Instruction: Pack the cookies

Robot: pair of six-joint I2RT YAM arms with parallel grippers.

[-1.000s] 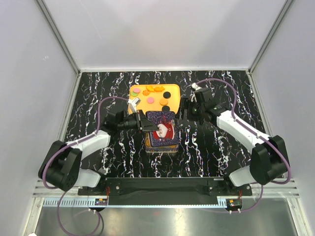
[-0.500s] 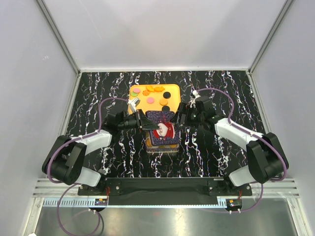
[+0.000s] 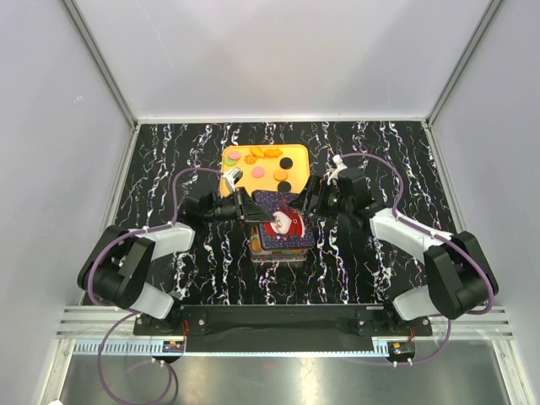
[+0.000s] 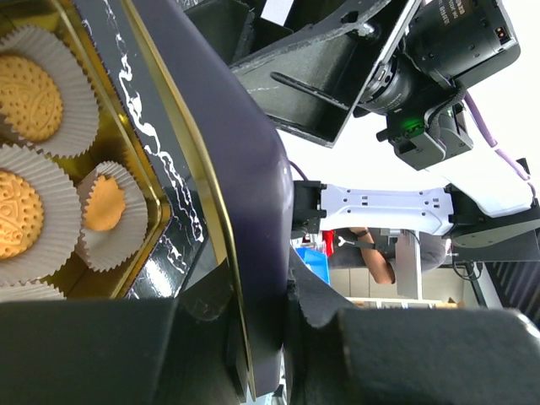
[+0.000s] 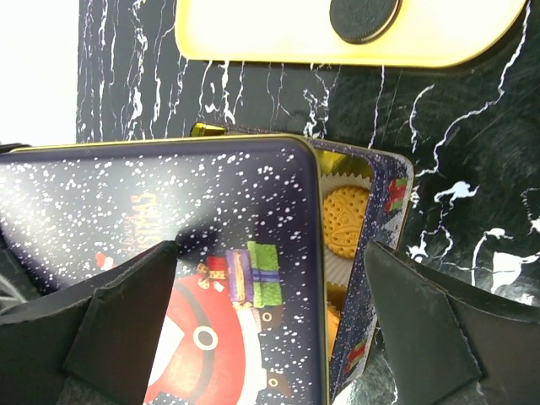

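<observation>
Loose cookies lie on the orange tray: orange, green, pink and black. A dark blue tin stands just in front of the tray. Its Santa-print lid hangs tilted over it. My left gripper is shut on the lid's left edge; its fingers clamp the rim. Cookies in paper cups fill the tin. My right gripper is open at the lid's right side; in the right wrist view it straddles the lid and a cookie in the tin.
The black marbled table is walled by white panels on three sides. The tray's near edge with a black cookie lies just beyond the tin. Cables loop over both arms.
My right gripper has moved left and come up to the lid's right edge. The lid has shifted slightly right over the tin, still in my left gripper.
</observation>
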